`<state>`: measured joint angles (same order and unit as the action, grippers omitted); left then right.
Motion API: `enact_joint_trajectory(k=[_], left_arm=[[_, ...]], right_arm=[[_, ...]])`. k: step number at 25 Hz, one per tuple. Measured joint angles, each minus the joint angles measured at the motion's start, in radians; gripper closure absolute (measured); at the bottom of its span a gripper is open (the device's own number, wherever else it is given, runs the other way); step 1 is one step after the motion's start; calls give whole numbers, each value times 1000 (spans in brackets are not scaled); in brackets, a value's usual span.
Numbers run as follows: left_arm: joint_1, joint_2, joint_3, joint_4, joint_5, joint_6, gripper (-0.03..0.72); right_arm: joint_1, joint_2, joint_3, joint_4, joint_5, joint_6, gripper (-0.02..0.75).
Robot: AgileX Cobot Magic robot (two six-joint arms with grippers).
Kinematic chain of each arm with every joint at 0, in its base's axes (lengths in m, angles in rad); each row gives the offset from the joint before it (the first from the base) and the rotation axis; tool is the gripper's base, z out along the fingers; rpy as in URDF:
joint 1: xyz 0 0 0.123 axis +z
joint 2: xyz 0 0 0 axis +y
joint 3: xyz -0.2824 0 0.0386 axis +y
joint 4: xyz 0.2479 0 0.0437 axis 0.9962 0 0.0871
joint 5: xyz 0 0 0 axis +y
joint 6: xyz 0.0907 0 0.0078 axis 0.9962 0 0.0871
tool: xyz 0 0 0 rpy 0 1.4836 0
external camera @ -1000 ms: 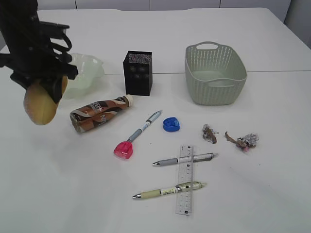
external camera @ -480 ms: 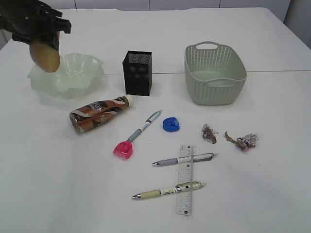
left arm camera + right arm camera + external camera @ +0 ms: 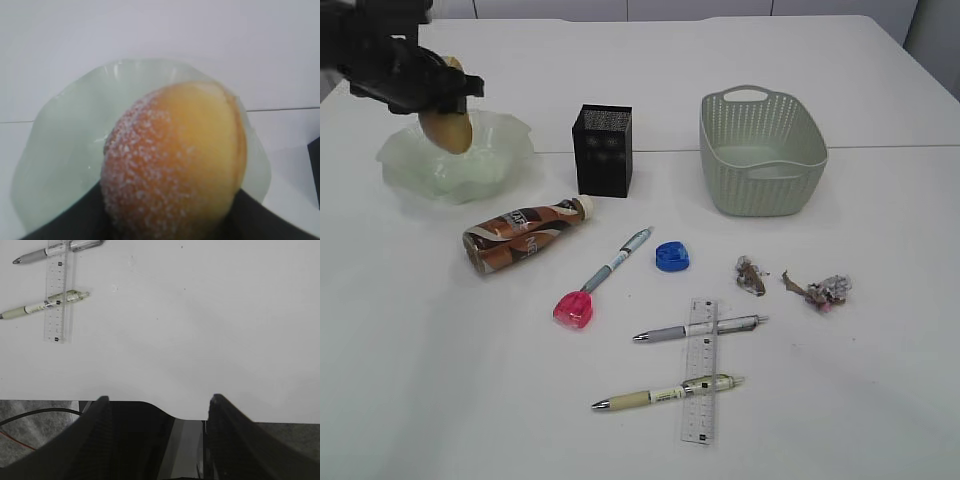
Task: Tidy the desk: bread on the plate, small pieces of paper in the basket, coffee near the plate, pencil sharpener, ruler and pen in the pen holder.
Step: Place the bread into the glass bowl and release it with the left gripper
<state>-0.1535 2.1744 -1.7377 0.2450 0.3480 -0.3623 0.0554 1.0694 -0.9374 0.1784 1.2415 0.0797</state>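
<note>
Golden-brown sugar-speckled oval bread (image 3: 447,128) hangs gripped in my left end effector (image 3: 438,92) above the translucent pale green ruffled glass plate (image 3: 505,165); my right end effector (image 3: 157,405) stands open, empty, over the white surface (image 3: 200,330).

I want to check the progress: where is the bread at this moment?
In the exterior view the bread is at the far left, held by the left end effector just above the plate, left of the pen holder.
</note>
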Motion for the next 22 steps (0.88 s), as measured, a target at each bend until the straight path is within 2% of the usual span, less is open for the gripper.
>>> enact_joint_trajectory(k=[8,14,16,22], left_arm=[[19,109,0,11,-197,0,362],[64,141,-1,12,-247,0,353],[68,149,-1,14,-247,0,316],[68,173,-2,18,-252,0,143]], right_arm=[[0,0,0,0,0,14,295],[0,0,0,0,0,35,295],[0,0,0,0,0,40,295],[0,0,0,0,0,109,295]])
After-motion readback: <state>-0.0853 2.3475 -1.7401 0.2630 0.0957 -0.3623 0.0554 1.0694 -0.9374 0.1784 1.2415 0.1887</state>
